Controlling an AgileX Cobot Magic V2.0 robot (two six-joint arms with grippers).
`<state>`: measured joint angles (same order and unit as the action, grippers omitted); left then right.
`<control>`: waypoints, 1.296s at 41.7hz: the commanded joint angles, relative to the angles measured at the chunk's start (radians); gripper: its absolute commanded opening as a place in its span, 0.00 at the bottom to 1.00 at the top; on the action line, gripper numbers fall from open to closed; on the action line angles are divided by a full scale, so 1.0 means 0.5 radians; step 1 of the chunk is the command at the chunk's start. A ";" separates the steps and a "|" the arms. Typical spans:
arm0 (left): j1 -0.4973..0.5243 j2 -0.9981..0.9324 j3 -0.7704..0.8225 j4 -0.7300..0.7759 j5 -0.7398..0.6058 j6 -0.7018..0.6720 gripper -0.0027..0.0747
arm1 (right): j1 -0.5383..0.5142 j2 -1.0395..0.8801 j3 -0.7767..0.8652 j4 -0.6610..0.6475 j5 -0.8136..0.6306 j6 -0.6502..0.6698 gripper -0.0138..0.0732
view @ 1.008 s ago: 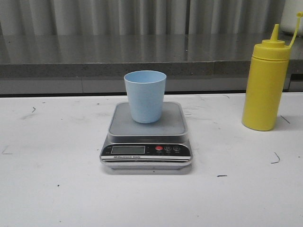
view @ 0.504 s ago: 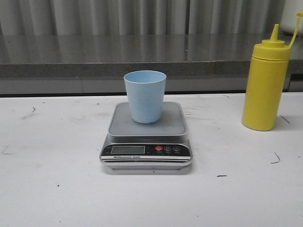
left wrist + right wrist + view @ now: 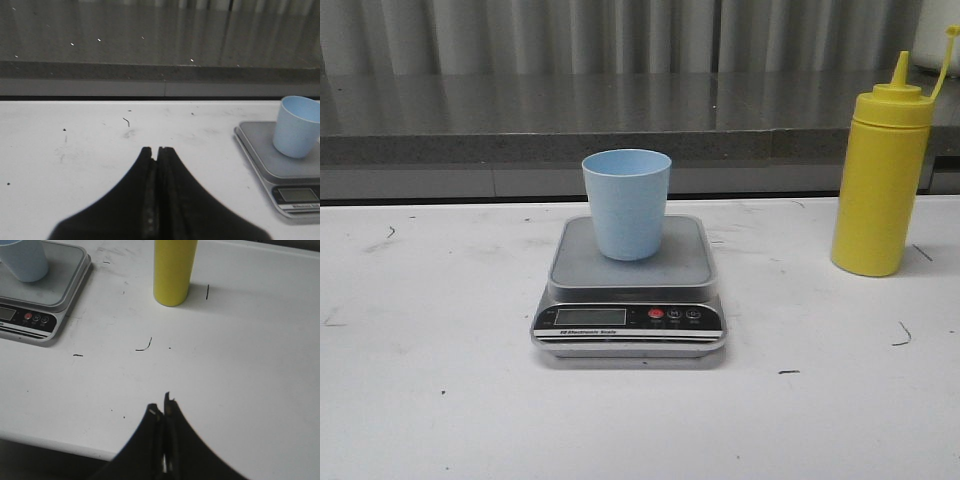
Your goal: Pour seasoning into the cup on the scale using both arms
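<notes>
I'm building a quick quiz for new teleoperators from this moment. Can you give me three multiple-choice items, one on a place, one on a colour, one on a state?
1. Where does the small pale blue plastic cup stand?
A. on the steel platform of the flat silver digital scale
B. on the white table beside the scale
C. inside a gripper

2. What colour is the tall plastic squeeze bottle?
A. red
B. yellow
C. green

3. How are the left gripper and right gripper?
A. both wide open
B. both shut on nothing
C. one holds the bottle

Answers:
1 A, the cup's base rests on the platform in the front view.
2 B, its body and nozzle cap are yellow.
3 B, each wrist view shows the fingers closed together over bare table.
</notes>
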<state>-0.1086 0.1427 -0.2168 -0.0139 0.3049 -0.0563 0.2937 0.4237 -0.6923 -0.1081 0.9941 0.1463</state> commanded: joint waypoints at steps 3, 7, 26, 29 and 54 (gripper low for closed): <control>0.086 -0.138 0.181 -0.028 -0.459 -0.006 0.01 | 0.001 0.013 -0.067 -0.044 -0.116 -0.023 0.08; 0.120 -0.194 0.291 -0.055 -0.551 -0.006 0.01 | 0.001 0.013 -0.067 -0.044 -0.116 -0.023 0.08; 0.182 -0.331 0.492 -0.075 -0.717 -0.006 0.01 | 0.001 0.015 -0.067 -0.044 -0.108 -0.023 0.08; 0.182 -0.331 0.492 -0.075 -0.717 -0.006 0.01 | 0.001 0.015 -0.067 -0.044 -0.108 -0.023 0.08; 0.182 -0.328 0.492 -0.075 -0.717 -0.006 0.01 | 0.001 0.015 -0.067 -0.044 -0.108 -0.023 0.08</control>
<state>-0.0198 -0.0049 0.0045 -0.0437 0.0230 -0.0563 0.2937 0.4237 -0.6923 -0.1097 1.0004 0.1463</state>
